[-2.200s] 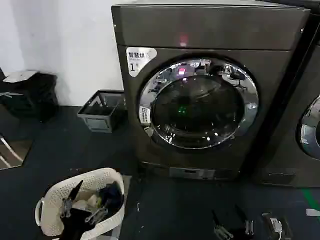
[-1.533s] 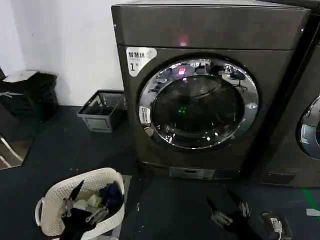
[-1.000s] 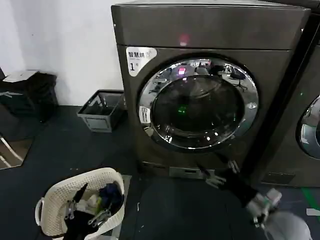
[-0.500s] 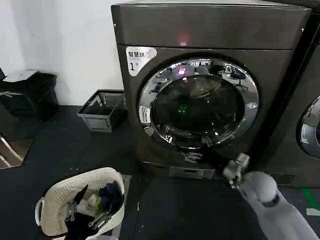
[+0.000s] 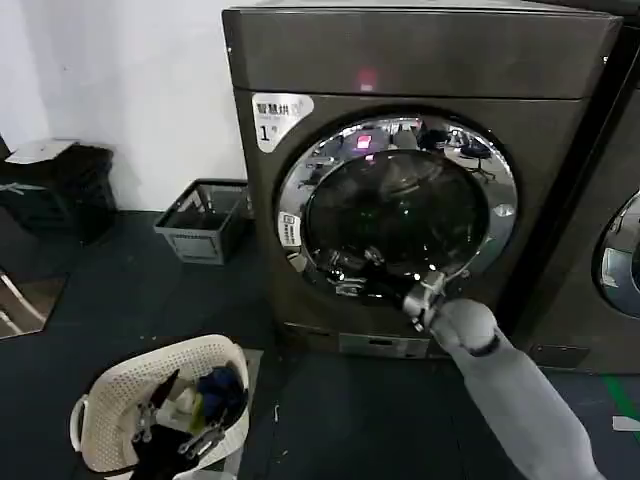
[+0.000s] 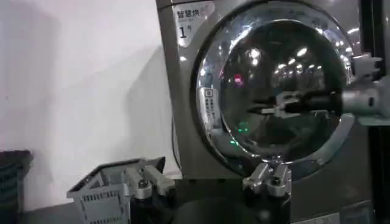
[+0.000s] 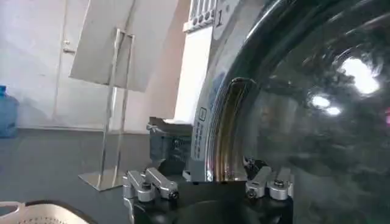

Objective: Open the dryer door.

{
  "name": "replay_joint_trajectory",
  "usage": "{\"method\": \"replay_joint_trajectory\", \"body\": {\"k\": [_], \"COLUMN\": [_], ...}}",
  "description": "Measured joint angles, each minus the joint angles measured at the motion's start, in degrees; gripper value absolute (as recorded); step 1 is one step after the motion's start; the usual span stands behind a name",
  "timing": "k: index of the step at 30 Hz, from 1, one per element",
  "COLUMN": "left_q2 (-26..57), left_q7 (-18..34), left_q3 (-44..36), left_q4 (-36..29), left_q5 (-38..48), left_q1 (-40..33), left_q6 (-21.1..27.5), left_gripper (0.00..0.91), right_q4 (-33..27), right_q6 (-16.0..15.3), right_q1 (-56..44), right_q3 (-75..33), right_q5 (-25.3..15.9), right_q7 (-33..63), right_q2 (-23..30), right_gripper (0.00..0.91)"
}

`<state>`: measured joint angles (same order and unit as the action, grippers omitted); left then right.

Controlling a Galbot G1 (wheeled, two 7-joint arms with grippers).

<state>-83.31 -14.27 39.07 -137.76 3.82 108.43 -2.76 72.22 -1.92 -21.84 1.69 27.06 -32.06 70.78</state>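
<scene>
Presently, item one: the big dark grey-brown metal front-loading dryer [image 5: 420, 190], marked with a white "1" sticker, its large round porthole door of shiny chrome ring and dark tinted glass [image 5: 397, 208] sitting flush and shut in the dryer's front. Item two: the right gripper [image 5: 352, 277], on a grey arm, reached across the lower part of that door, fingers spread wide with the chrome ring's edge between them in the right wrist view [image 7: 207, 182], holding nothing. Item three: the left gripper [image 6: 207, 182], parked low and well short of the dryer, also spread and empty. Risks, as judged: the fingers may slide off the smooth curved ring without catching any lip or handle recess; a straight pull, rather than one following the hinge arc, may break the hold.
</scene>
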Motion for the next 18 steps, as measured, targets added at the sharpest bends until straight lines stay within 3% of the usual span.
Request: {"method": "replay_joint_trajectory", "body": {"k": [7,18], "left_q2": [0.09,0.41], "left_q7": [-0.25,-0.81], "left_q3": [0.08,0.99], "left_q4": [0.00,1.14], "left_q5": [0.08,2.27], "left_q1": [-0.06,-1.14], "left_q6": [0.05,0.62], "left_gripper": [0.907,0.907], "right_q4": [-2.82,-1.77], "right_q6": [0.23,-2.37], "right_q1": [2.29,2.70], "right_q3": [1.58,1.87], "right_q5": [0.10,2.84], "right_q7": [-0.59,-6.91], "right_q2": [2.10,1.38], "right_gripper": [0.907,0.907]}}
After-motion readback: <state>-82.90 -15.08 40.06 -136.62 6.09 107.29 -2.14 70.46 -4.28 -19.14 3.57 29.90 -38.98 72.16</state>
